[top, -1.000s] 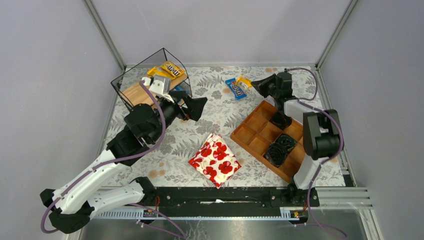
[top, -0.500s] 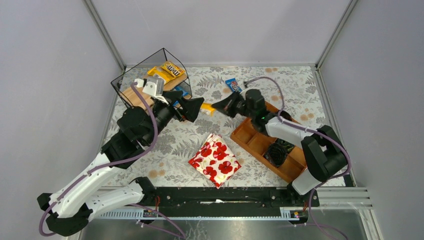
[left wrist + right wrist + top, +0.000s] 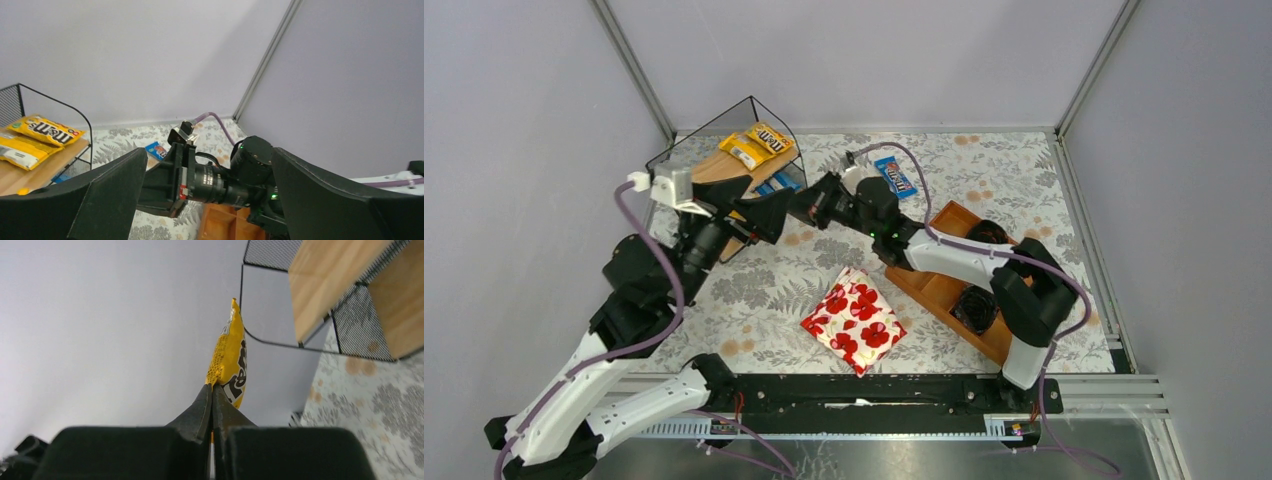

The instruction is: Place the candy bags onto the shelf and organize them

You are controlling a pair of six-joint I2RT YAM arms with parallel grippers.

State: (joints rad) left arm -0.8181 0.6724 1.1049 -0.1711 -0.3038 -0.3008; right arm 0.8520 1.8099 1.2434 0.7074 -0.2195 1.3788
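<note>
My right gripper (image 3: 212, 390) is shut on the bottom edge of a yellow candy bag (image 3: 231, 362), which stands up edge-on in the air. In the top view the right gripper (image 3: 804, 202) reaches left to just in front of the shelf (image 3: 714, 168), a black wire frame with wooden boards. Only a bit of the held bag shows there. My left gripper (image 3: 762, 207) is open and empty, facing the right arm's wrist (image 3: 225, 182), which shows between its fingers (image 3: 90, 200). Two yellow candy bags (image 3: 759, 143) lie on the shelf's top board. A blue candy bag (image 3: 895, 176) lies on the table.
A white pouch with red poppies (image 3: 854, 320) lies near the front middle. A reddish-brown compartment tray (image 3: 929, 265) sits on the right with black coiled items (image 3: 974, 305) in it. Something blue (image 3: 779, 182) shows on the shelf's lower level. Grey walls close in the table.
The right arm has swung left across the table from the back right to the shelf front, carrying the yellow bag. The left arm has drawn back and to the left, its gripper staying open.
</note>
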